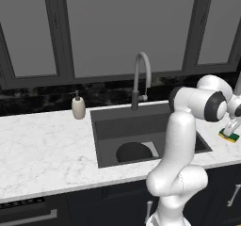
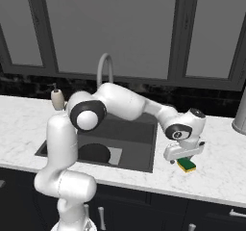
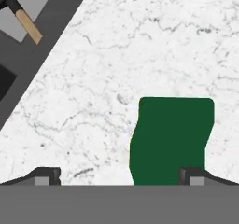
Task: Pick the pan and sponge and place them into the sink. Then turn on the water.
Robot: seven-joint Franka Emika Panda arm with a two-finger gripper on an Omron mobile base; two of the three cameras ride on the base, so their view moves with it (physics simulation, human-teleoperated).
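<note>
- The sponge (image 2: 187, 165), green side up, lies on the marble counter (image 1: 42, 149) just to the right of the sink (image 1: 106, 114), near the counter's front edge
- The gripper (image 3: 119, 175) hangs right above the sponge with its fingers spread wide and nothing between them; in the hand view the sponge sits toward the right finger, not centred
- The pan (image 1: 134, 151) is already inside the sink, on the basin floor beside the pale drain plate (image 1: 151, 149), so I judge the sponge step is the one in hand
- The next move seems to need a small sideways shift to centre the sponge, then going down and closing on it
- The faucet (image 1: 141, 74) at the back rim of the sink gives no water yet
- Counted: one sponge, one pan, one sink, one faucet, one soap dispenser (image 1: 78, 105) to the left of the sink at the back
</note>
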